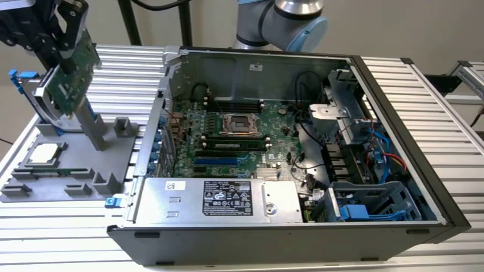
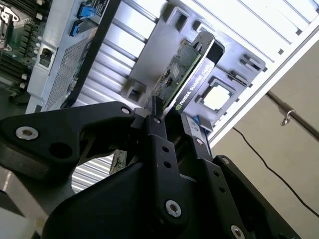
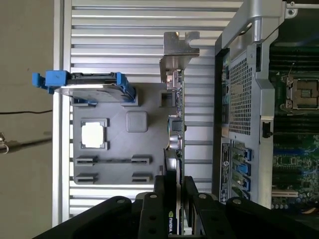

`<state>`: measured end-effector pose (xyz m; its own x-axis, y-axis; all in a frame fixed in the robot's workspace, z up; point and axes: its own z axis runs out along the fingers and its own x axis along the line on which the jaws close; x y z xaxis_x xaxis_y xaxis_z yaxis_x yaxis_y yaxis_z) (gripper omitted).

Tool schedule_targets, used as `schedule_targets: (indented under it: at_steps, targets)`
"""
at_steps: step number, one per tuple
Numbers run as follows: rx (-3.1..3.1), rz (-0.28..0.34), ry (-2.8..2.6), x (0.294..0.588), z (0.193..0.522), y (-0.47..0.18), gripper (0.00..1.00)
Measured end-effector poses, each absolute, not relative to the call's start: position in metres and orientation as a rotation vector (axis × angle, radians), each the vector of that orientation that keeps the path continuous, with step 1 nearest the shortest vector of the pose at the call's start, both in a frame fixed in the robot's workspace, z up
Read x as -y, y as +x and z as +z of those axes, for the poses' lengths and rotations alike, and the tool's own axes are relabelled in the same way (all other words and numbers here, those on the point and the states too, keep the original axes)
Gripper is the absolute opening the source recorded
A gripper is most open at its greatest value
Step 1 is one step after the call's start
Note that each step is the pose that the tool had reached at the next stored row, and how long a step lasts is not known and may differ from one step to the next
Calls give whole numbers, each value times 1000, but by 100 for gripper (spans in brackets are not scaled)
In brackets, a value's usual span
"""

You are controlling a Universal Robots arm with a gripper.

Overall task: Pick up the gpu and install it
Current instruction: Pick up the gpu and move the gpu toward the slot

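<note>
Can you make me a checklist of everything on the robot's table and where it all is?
Surface: ribbed metal table carrying a gray parts tray and an open computer case.
Job's things: gpu held above the tray, outside the case.
Clutter: CPU chip and blue-railed hard drive on the tray.
Grippers: gripper shut on the gpu's edge.
Cables: red and blue cables inside the case.
Surroundings: robot arm base behind the case.

White lettering along gpu (image 2: 187, 74) black edge; black label (image 1: 230, 198), white sticker (image 1: 175, 185) on power supply (image 1: 281, 199), print illegible.
</note>
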<state>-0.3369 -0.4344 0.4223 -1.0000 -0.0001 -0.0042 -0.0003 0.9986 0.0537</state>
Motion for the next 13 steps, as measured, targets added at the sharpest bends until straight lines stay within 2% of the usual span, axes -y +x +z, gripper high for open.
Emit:
schedule_targets:
  at_steps: [13]
  targets:
    - [-3136,84,0,434,428,-337,0]
